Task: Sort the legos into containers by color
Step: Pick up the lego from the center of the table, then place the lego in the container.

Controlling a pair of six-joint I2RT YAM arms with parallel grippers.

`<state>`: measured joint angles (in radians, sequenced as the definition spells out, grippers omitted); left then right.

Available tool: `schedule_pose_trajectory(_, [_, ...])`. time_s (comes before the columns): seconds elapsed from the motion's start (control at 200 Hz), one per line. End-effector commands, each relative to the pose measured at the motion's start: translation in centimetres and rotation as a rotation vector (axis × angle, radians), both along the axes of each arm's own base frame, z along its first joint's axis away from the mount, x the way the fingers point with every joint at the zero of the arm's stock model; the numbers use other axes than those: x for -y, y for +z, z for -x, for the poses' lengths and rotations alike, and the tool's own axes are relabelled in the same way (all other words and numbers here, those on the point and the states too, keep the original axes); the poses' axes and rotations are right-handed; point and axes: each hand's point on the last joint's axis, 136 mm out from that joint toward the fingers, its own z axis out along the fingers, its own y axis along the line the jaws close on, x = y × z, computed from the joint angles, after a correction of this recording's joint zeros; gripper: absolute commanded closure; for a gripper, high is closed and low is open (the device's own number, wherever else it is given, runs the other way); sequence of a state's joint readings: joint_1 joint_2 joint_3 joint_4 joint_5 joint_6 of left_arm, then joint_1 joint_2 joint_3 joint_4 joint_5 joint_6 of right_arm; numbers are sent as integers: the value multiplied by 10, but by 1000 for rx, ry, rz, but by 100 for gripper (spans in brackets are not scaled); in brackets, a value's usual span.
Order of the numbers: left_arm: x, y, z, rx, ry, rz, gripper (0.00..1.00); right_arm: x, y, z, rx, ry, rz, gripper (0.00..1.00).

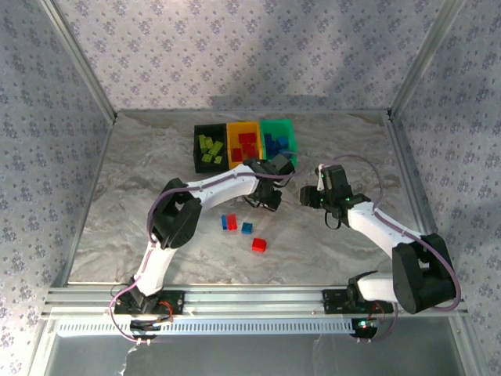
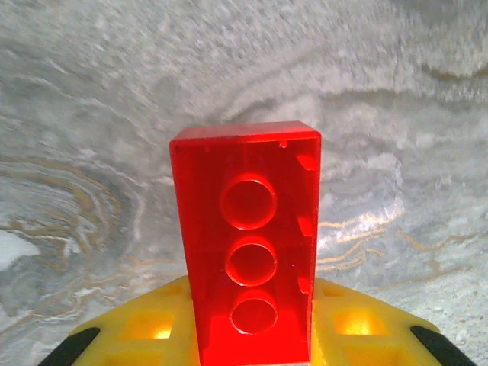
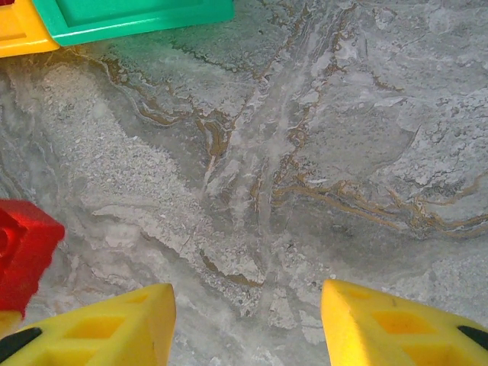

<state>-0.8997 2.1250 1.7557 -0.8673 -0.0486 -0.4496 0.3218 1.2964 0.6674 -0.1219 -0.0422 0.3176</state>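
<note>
My left gripper (image 2: 252, 339) is shut on a red lego (image 2: 245, 236), which stands upright between the yellow fingers with its hollow underside facing the camera, above bare marble. From above, the left gripper (image 1: 268, 200) sits just in front of the bins: black (image 1: 199, 149) with lime bricks, orange (image 1: 234, 130) with red ones, teal (image 1: 290, 129) with blue ones. My right gripper (image 3: 248, 324) is open over bare table, and from above it (image 1: 311, 196) lies right of the left one. A red lego (image 3: 23, 252) shows at its left.
Loose legos lie on the marble nearer the arms: a red and blue pair (image 1: 228, 222), a blue one (image 1: 247, 228) and a red one (image 1: 259, 245). Corners of the teal bin (image 3: 137, 15) and orange bin (image 3: 19, 30) lie ahead of the right gripper.
</note>
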Motion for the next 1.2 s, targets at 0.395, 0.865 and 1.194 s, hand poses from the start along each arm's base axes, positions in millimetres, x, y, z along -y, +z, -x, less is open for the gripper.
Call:
schedule_pose_trajectory(0.395, [-37, 90, -117, 151, 137, 118, 75, 5, -12, 1, -13, -16, 18, 45])
schedule_pose_trajectory(0.865, [-60, 78, -213, 264, 289, 120, 68, 3, -14, -1, -19, -13, 15, 45])
schedule_pose_trajectory(1.194, [-50, 107, -177, 326, 207, 67, 36, -2, -15, -1, -22, -1, 8, 45])
